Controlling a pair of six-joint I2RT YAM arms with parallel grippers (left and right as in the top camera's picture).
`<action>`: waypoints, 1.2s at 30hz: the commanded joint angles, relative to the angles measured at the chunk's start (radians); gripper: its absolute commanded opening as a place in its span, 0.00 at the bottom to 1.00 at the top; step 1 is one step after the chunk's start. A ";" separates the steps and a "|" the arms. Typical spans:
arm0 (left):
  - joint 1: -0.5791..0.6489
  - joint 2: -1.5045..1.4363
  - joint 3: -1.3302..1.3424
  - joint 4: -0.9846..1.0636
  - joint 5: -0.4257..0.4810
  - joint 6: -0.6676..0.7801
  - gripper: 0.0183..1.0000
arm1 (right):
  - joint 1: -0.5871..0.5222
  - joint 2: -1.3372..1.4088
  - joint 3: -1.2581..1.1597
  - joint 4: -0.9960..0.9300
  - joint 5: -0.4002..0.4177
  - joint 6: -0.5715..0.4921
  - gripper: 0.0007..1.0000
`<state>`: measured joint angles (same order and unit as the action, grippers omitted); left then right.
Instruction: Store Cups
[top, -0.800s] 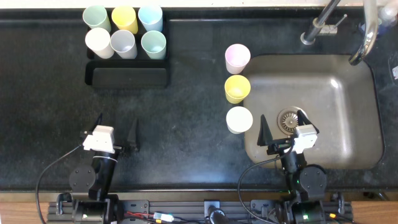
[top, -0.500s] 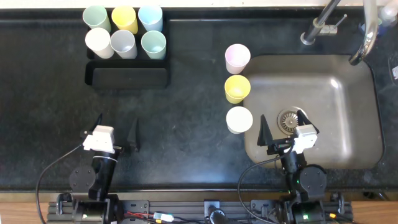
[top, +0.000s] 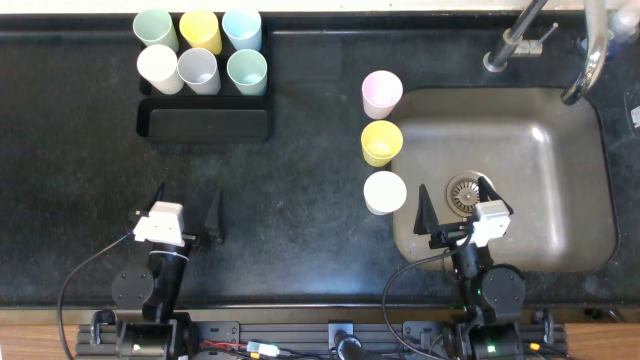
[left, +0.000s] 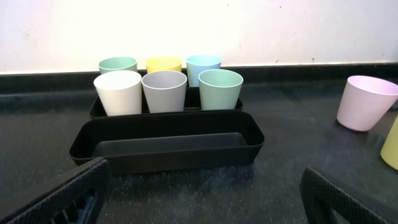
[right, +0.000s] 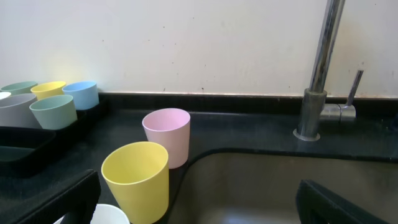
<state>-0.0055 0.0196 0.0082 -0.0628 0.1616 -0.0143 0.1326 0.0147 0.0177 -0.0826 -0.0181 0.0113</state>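
Dark bench (top: 300, 150), sink (top: 540, 160) at right. Pink cup (top: 381, 92), yellow cup (top: 381, 141) and white cup (top: 384, 191) line its left edge, likely bound for the empty tray (top: 204, 124) far left. Left pincer (top: 189, 200) and right pincer (top: 453, 195) gape wide, holding nothing.

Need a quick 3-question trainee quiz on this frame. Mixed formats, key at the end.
1. Multiple choice: how many cups stand in the rear tray? A) 4 B) 6 C) 9
2. True or false: the front tray already holds a cup.
3. Fill in: of the pink cup, yellow cup and white cup beside the sink, the ____ one stands nearest the right gripper.

Key: 1 B; 2 false; 3 white.
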 joint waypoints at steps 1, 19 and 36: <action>0.004 -0.011 0.000 0.000 0.018 0.018 1.00 | 0.005 -0.010 -0.013 0.005 0.001 0.000 1.00; 0.004 -0.011 0.000 0.000 0.018 0.018 1.00 | 0.005 -0.010 -0.013 0.005 0.001 0.000 1.00; 0.006 0.180 0.166 0.063 -0.134 -0.179 1.00 | 0.005 -0.010 -0.013 0.005 0.001 0.000 1.00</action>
<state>-0.0055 0.0959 0.0471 -0.0330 0.1036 -0.0994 0.1326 0.0147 0.0177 -0.0830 -0.0185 0.0113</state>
